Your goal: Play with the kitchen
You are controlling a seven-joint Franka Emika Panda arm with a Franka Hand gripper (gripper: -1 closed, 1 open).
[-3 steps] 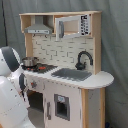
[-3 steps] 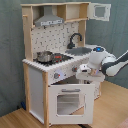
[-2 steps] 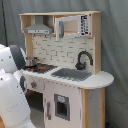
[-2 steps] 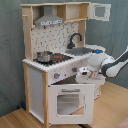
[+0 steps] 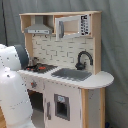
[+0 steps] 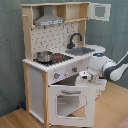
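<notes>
In the second exterior view we see our claw (image 6: 86,76) at centre right, reaching behind the kitchen's open oven door (image 6: 70,102), probably to work it, though we cannot tell its opening.

wooden floor (image 6: 112,107), the kitchen (image 6: 55,65) standing directly on it

A: Item one?
B: Toy kitchen (image 5: 70,75), white and light wood. Range hood (image 5: 38,27) upper left, microwave-style cabinet (image 5: 71,26) to its right.

A: Counter level?
B: Stove (image 5: 41,67) left, grey sink (image 5: 71,74) centre, black faucet (image 5: 83,59) behind the sink. Oven door (image 5: 62,106) below.

A: Other entries?
B: White robot arm (image 5: 12,85), near left, overlapping the kitchen's left edge.
</notes>
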